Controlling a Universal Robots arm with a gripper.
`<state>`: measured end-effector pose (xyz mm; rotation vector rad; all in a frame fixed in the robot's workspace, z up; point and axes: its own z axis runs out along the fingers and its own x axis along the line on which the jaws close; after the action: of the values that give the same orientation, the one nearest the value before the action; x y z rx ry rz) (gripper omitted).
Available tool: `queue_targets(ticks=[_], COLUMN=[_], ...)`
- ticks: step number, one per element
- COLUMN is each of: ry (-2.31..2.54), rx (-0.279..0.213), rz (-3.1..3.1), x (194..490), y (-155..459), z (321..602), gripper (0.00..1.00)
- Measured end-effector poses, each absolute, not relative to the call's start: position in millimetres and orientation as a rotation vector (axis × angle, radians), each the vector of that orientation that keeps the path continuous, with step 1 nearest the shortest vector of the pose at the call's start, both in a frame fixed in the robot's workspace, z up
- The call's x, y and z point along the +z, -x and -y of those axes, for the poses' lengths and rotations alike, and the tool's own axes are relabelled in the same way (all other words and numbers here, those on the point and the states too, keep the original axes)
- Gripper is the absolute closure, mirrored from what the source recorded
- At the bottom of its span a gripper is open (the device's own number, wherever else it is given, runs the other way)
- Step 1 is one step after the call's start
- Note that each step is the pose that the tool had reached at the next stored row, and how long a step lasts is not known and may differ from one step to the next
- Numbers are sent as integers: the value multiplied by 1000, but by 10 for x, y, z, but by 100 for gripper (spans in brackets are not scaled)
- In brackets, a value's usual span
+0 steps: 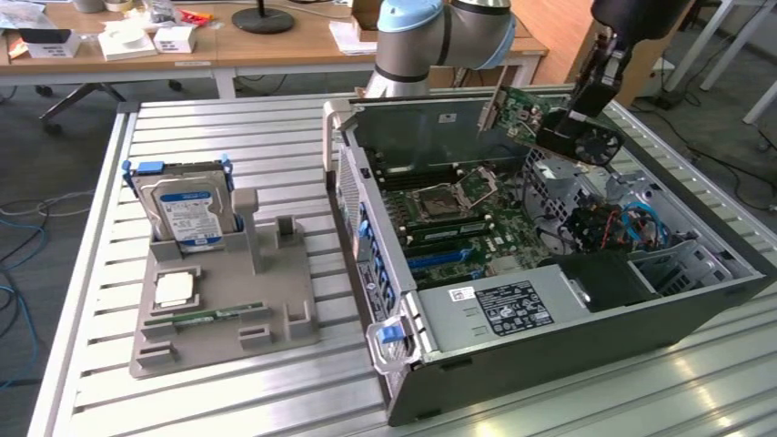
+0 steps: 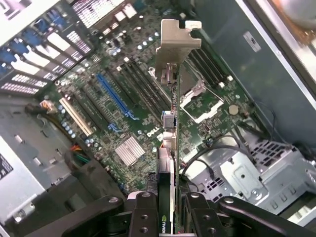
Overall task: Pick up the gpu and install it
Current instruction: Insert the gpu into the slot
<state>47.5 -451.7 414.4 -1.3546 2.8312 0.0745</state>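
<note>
Green gpu (image 1: 519, 107), green motherboard (image 1: 483, 235), blue slot (image 2: 114, 96)

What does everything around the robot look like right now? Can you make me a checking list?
Surface: slatted metal table, with a gray tray and an open case on it.
Job's things: gpu held tilted above the case, not yet in a slot.
Clutter: hard drive upright and memory stick flat, both in the tray.
Grippers: gripper shut on the gpu's edge.
Cables: blue cables inside the case; floor cables beside the table.
Surroundings: desk with boxes behind.
</note>
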Motion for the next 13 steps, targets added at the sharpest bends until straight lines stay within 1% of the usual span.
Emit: queue_targets(ticks=[13], ry=[1683], rx=[75], rz=[-2656], x=[4112], y=[-475], z=[4517], gripper=[74])
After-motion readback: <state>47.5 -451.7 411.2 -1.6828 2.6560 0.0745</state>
